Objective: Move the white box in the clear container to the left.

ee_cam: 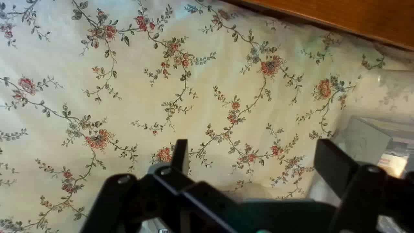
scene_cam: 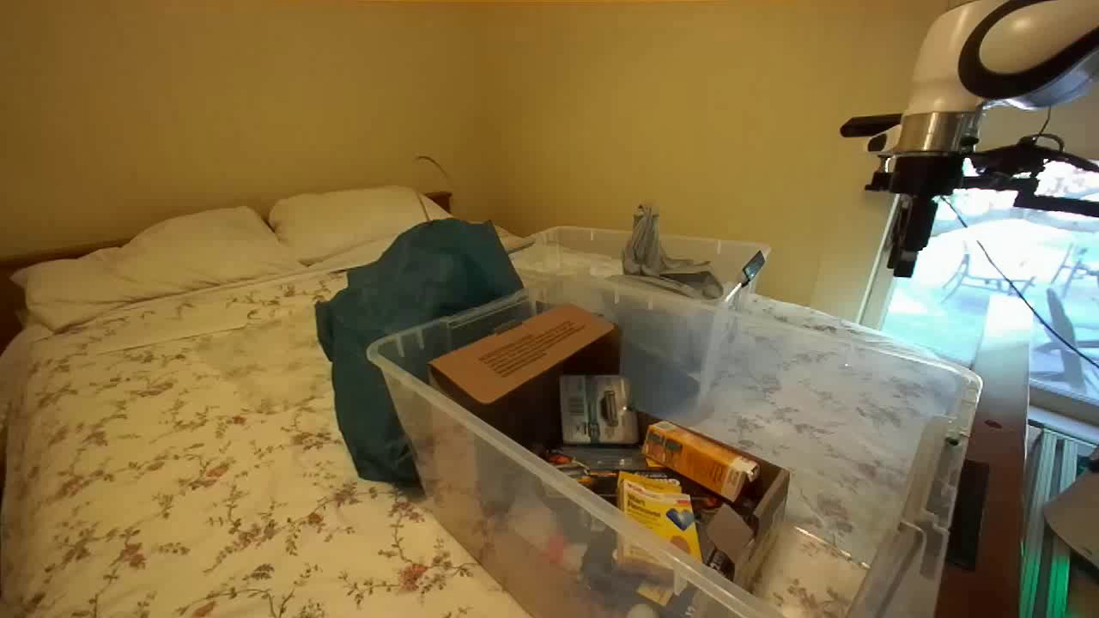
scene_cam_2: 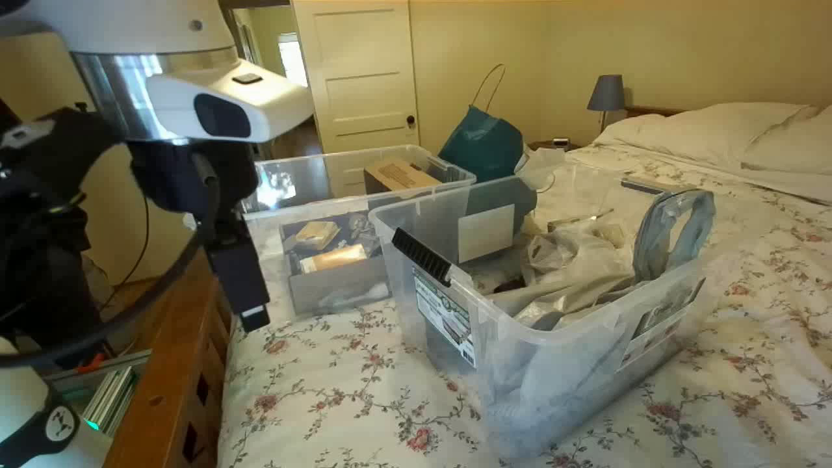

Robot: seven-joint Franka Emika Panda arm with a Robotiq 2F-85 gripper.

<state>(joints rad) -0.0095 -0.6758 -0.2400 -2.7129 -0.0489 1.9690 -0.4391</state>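
The white box (scene_cam: 598, 410), with bluish-grey print, stands tilted in the clear container (scene_cam: 549, 472), against the brown cardboard box (scene_cam: 524, 352) and beside an orange-yellow packet (scene_cam: 700, 455). The container's rim also shows in an exterior view (scene_cam_2: 338, 207), where I cannot make out the white box. My gripper (scene_cam: 906, 257) hangs high on the far right, away from the white box; it also shows in an exterior view (scene_cam_2: 253, 318). In the wrist view the gripper (ee_cam: 251, 149) is open and empty above the flowered bedcover. The white box is out of view there.
A second clear bin (scene_cam_2: 559, 344) with grey bags stands beside the container; it also shows in an exterior view (scene_cam: 567, 257). A teal bag (scene_cam: 412, 326) leans by the container. A yellow packet (scene_cam: 657, 519) lies inside. The wooden bed edge (scene_cam_2: 175, 377) runs below the arm.
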